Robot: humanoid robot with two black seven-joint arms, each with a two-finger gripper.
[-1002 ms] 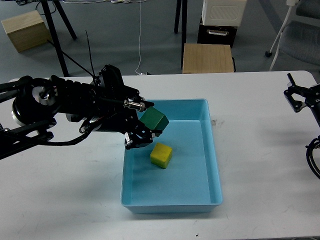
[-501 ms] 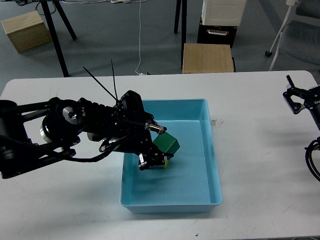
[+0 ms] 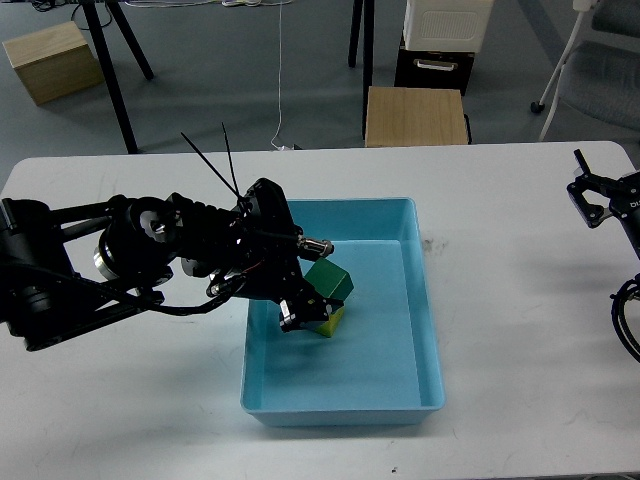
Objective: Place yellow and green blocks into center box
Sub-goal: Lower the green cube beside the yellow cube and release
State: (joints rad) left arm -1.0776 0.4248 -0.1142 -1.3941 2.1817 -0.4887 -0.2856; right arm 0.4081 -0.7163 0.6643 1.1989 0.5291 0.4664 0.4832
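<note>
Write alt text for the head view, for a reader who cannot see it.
The robot's left gripper holds a green block inside a light blue box on a white table, right above a yellow block in the box. The right gripper sits at the table's far right edge, away from the box.

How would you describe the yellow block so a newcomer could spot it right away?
Start at the light blue box in the middle of the white table. Inside it, toward its left wall, the left gripper is at a green block. The yellow block is the mostly hidden cube directly beneath that green one, only its yellow edge peeking out.
</note>
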